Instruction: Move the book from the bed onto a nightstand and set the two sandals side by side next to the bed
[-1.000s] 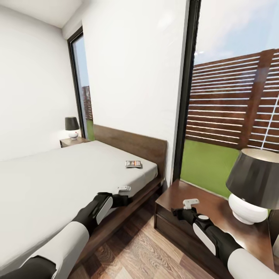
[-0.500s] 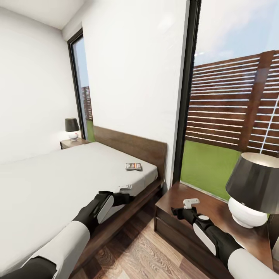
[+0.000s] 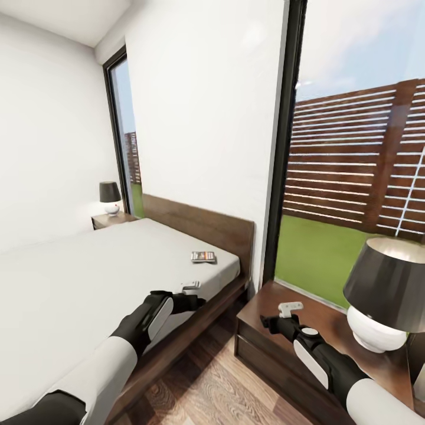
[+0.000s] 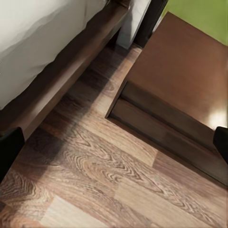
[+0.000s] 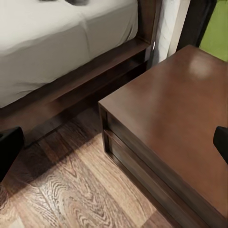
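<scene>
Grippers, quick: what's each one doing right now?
Left gripper: open, holding nothing, beside the bed.
Right gripper: open, holding nothing, over the nightstand.

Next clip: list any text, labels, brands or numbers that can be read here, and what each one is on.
No text here can be read.
Book on the bed: its cover shows pale marks and an orange band, too small and blurred to read.
Nightstand, lamp, left gripper and right gripper: no lettering visible.

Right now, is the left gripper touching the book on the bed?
Apart. Head view: the left gripper hovers short of the book, bare mattress between them.
</scene>
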